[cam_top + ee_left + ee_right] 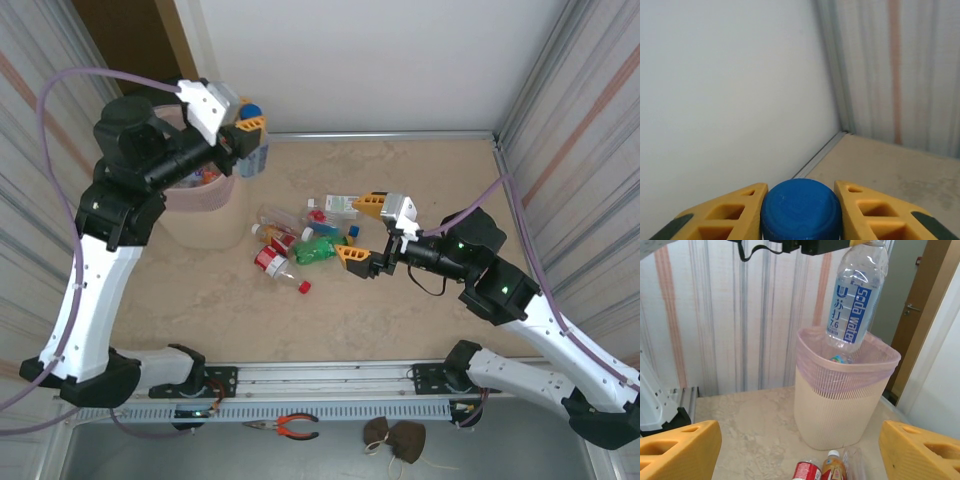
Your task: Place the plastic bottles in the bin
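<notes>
your left gripper (250,128) is clenched on the blue cap of a clear soda-water bottle (857,295), which hangs upright right at the mouth of the pink bin (840,410). your right gripper (361,230) hovers high, jaws spread wide and empty, above and to the side of the loose bottles (300,245) lying on the table (420,180) near the bin.

Clear soda-water bottle (857,295) with a blue label hangs upper right of centre, its base at the mouth of the pink bin (840,410) — the right gripper's (800,445) yellow fingers (680,450) spread wide in the lower corners, more bottles (827,470) at the bottom edge.
</notes>
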Controlling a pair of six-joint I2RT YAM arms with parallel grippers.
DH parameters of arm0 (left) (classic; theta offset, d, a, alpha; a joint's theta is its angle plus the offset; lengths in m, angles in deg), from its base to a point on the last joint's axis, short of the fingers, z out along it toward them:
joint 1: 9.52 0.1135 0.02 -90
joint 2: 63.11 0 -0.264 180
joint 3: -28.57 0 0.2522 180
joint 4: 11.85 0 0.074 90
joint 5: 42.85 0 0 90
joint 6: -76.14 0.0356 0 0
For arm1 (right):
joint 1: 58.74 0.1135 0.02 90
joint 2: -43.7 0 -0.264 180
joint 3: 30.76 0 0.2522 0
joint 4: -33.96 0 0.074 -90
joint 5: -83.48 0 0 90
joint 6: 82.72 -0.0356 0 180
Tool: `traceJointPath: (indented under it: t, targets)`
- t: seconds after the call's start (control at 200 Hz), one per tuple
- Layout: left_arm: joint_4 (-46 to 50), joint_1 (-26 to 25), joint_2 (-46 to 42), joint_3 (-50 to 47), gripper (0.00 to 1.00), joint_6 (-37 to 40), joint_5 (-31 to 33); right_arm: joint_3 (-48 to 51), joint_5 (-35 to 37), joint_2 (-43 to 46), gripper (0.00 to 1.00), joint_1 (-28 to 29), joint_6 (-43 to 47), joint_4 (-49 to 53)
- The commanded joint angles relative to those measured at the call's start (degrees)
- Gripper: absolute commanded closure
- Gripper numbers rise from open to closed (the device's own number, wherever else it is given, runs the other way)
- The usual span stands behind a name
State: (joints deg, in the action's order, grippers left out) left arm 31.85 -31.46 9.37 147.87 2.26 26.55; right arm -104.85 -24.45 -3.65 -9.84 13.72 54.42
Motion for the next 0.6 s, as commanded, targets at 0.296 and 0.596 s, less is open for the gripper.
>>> traceJointPath:
  t: [0.296, 0.596]
  targets:
    - [1.7, 18.8, 7.8, 4.9, 0.69, -9.6, 3.4, -0.7, 1.1, 0.9, 0.19, 0.7, -0.2, 1.1]
    - [6.2, 23.3, 16.1, 4.6, 0.68, -12.1, 3.8, -0.8, 2.0, 1.0, 0.2, 0.8, -0.1, 1.8]
